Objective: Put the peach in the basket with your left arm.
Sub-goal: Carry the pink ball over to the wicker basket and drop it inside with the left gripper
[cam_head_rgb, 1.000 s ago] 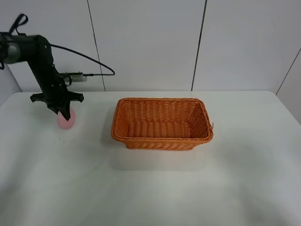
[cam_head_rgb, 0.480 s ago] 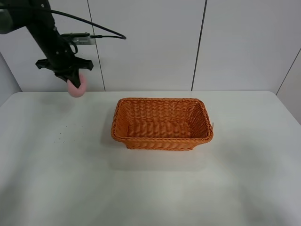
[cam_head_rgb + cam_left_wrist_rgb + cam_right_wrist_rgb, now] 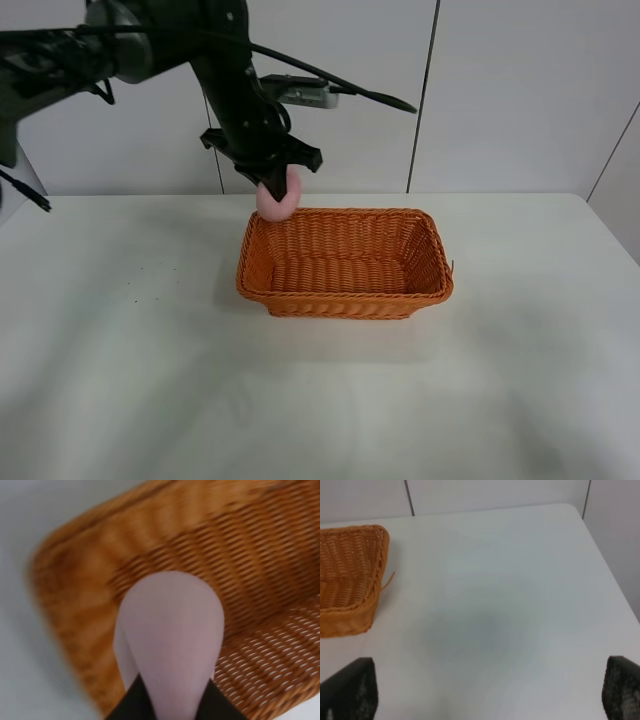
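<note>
The pale pink peach (image 3: 277, 201) hangs in the air, held by my left gripper (image 3: 271, 184), which is shut on it. It is above the back left corner of the orange wicker basket (image 3: 345, 301), well above the rim. In the left wrist view the peach (image 3: 172, 640) fills the middle between the black fingers (image 3: 126, 709), with the basket's inside (image 3: 255, 580) below it. My right gripper (image 3: 485, 690) is open and empty, high over the table to the right of the basket (image 3: 347, 580). It is out of the exterior view.
The basket stands on a white table (image 3: 150, 360) against a white panelled wall. The left arm reaches in from the upper left with a grey box (image 3: 305, 93) and trailing black cables. The table's right edge (image 3: 605, 565) shows in the right wrist view.
My left gripper has lifted the peach off the table at the far left and carried it right, from beside the wall to above the basket's back left corner.
</note>
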Action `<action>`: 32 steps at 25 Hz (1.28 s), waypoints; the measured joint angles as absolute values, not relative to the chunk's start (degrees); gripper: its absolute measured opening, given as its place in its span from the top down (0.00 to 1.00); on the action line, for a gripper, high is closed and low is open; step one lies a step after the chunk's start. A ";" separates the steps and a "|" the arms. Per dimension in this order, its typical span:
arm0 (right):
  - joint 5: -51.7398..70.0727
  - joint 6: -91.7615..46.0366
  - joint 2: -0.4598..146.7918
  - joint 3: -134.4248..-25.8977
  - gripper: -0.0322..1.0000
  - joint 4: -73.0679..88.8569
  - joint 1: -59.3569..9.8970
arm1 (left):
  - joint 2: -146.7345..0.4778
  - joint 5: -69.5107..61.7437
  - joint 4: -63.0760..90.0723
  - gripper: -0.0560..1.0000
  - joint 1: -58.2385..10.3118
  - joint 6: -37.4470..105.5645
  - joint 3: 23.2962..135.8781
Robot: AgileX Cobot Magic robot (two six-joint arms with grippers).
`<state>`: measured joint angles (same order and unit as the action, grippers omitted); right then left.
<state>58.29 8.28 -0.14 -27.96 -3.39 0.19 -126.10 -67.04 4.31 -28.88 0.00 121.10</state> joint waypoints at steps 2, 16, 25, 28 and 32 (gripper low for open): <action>58.29 8.28 -0.14 -27.96 0.30 -3.39 0.19 | -129.54 -67.04 4.31 0.80 -30.67 0.00 123.94; 58.29 8.28 -0.14 -27.96 0.30 -3.39 0.19 | -140.97 -65.08 5.94 0.70 -33.92 0.00 129.51; 58.29 8.28 -0.14 -27.96 0.30 -3.39 0.19 | -141.27 -66.77 10.47 0.19 -33.92 1.91 129.51; 58.29 8.28 -0.14 -27.96 0.30 -3.39 0.19 | -141.27 -66.92 10.26 0.18 -33.79 2.06 130.05; 58.29 8.28 -0.14 -27.96 0.30 -3.39 0.19 | -139.79 -67.03 9.35 0.18 -32.37 1.69 131.89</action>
<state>58.29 8.28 -0.14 -27.96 -3.39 0.19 -139.79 -67.03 9.35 -32.37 1.69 131.89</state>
